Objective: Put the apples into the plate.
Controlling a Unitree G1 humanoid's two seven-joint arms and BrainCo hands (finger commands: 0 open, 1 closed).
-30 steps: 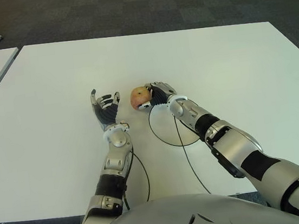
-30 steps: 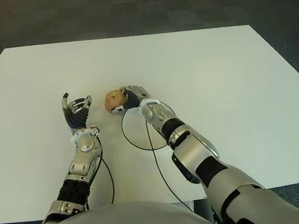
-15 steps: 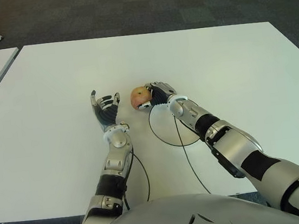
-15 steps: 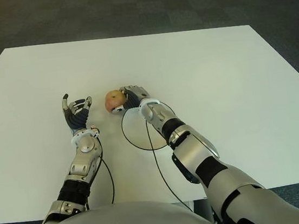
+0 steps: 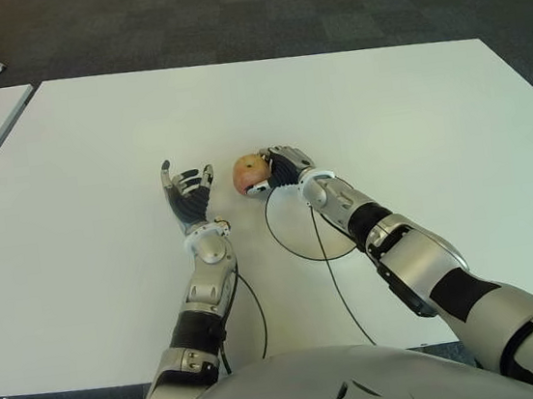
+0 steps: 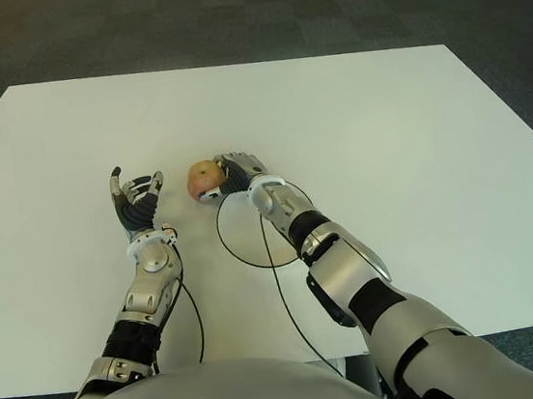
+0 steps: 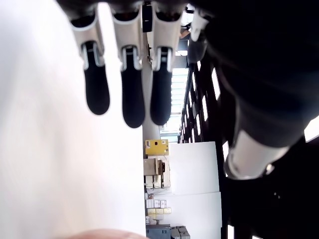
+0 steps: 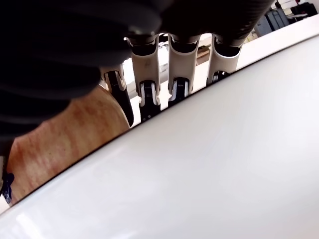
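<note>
Red-yellow apple sits in the right hand, whose fingers curl around it at the far rim of the white plate. Beside it, the left hand is half open, holding nothing, over the table.
</note>
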